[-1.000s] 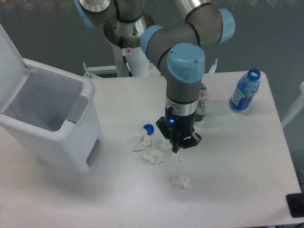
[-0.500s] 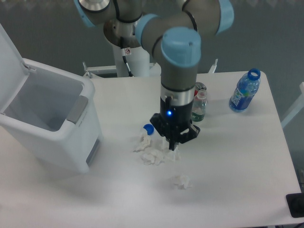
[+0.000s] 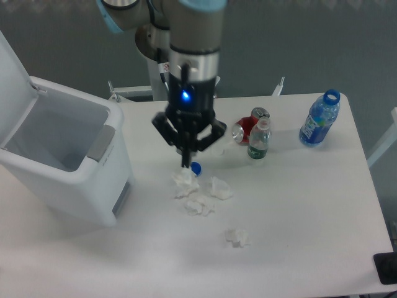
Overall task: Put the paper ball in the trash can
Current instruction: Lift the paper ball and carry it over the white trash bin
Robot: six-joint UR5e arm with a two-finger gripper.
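My gripper hangs above the table with its fingers closed to a narrow tip, just over the blue bottle cap. The paper ball pinched in it shows just below the dark fingertips. Three look-alike wads lie below it: one at the left, one lower and one to the right. Another wad lies nearer the front. The trash can stands at the left of the table with its lid up. The gripper is to its right, about a hand's width from its wall.
A red can lies on its side beside a small green-labelled bottle. A blue water bottle stands at the back right. The robot's base column rises behind the table.
The gripper has risen from the cluster of wads and moved left and back toward the trash can. The wad that lay under it a second ago is gone from the table.
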